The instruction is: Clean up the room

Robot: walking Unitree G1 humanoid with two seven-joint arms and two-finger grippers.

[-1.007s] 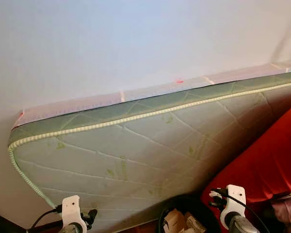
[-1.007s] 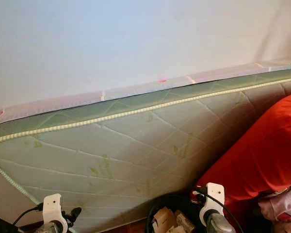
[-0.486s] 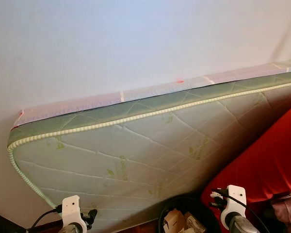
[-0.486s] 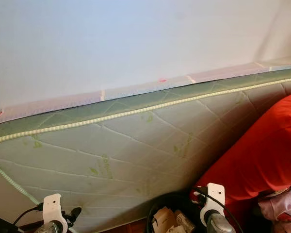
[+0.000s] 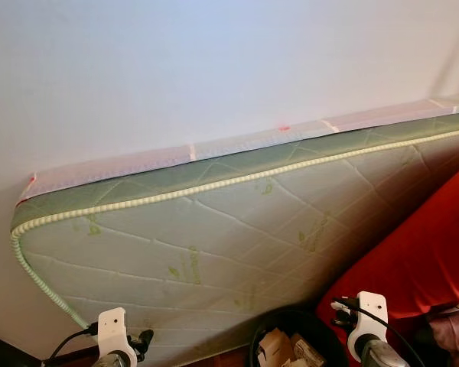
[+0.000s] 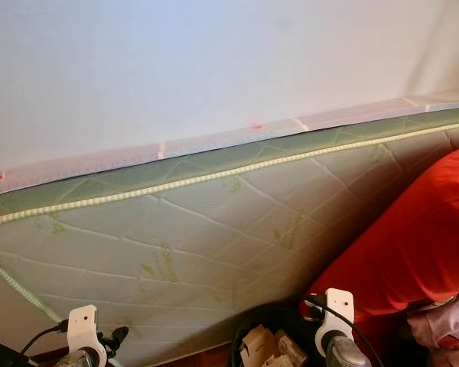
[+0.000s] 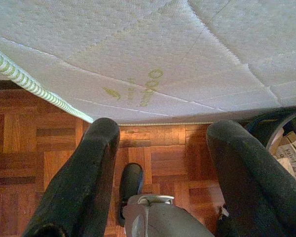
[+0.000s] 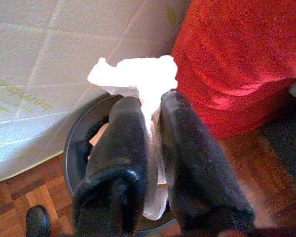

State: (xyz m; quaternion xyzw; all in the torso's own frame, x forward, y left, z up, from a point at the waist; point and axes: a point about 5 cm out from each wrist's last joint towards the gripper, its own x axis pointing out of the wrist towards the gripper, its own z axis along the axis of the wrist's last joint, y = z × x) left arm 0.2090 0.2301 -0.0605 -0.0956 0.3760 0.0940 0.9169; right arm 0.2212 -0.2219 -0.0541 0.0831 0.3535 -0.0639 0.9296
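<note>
Basically nothing has shifted over the last second: our right gripper [image 8: 150, 163] stays pinched on a crumpled white tissue [image 8: 138, 79] directly above the black bin [image 8: 84, 143] at lower centre, so the drop is due. Our left gripper [image 7: 160, 163] hangs spread and empty beside the mattress [image 5: 214, 229].

Mattress [image 5: 214, 237]: quilted matt cloth, corded piping. Floor [image 7: 34, 143]: glossy wood parquet. Tissue [image 8: 138, 79]: crumpled white paper. Bin [image 8: 79, 143]: smooth black plastic. Red cover [image 8: 237, 54]: cloth.
</note>
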